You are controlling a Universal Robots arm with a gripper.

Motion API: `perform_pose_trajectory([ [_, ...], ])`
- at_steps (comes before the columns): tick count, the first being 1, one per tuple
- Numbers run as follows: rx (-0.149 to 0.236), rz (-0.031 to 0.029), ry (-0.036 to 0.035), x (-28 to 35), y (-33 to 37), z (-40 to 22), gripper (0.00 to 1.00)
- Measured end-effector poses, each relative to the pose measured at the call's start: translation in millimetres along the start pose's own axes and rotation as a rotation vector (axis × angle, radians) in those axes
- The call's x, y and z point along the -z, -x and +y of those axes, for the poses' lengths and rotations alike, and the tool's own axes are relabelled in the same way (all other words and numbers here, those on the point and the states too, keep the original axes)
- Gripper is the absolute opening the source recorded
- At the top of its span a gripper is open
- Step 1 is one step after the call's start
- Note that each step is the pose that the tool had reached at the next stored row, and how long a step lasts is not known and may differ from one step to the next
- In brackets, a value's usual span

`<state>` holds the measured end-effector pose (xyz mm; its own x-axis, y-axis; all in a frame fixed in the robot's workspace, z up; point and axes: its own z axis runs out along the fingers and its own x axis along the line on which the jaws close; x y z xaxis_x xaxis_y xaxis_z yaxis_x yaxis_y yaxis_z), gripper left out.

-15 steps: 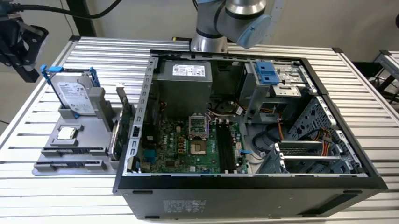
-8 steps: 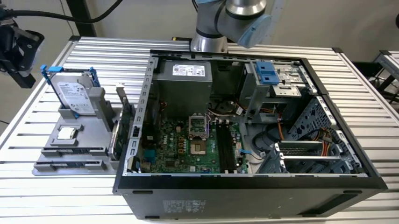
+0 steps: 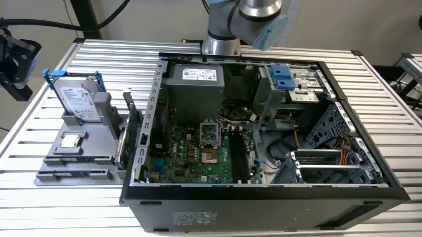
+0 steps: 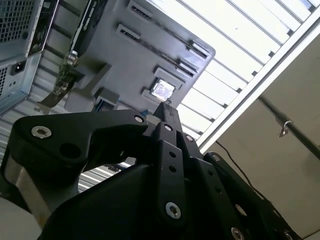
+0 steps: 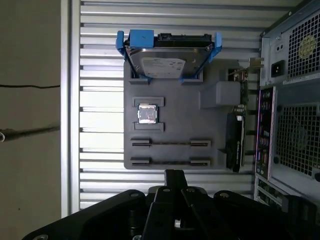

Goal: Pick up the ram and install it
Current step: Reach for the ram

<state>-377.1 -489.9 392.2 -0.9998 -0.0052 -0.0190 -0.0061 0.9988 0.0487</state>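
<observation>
Two ram sticks stand on edge in the grey holder tray (image 5: 175, 125), seen as thin dark lines: one (image 5: 170, 143) beside the loose processor chip, the other (image 5: 170, 161) near the tray's edge. In the exterior view they lie at the tray's front (image 3: 79, 159), (image 3: 74, 173), to the left of the open computer case (image 3: 264, 192). My gripper (image 5: 174, 176) hangs well above the table just off the tray's edge by the rams; its black fingers (image 4: 166, 112) meet at the tips, shut on nothing. The black motherboard slots (image 3: 238, 157) run inside the case.
The tray also carries a hard drive in a blue bracket (image 5: 167, 60), a processor chip (image 5: 147, 114) and a black expansion card (image 5: 235, 140) on its case side. The case's rear panel (image 5: 292, 125) stands close by. The slatted table (image 5: 100, 50) ends at an edge.
</observation>
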Motion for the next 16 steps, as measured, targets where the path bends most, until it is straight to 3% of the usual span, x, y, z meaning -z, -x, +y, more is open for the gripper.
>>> perform_pose_trajectory([
  [13,0.000,0.0000,0.0000,1.3,-0.2,-29.1,0.00],
  [16,0.000,0.0001,-0.0001,1.6,-0.2,-32.8,0.00],
])
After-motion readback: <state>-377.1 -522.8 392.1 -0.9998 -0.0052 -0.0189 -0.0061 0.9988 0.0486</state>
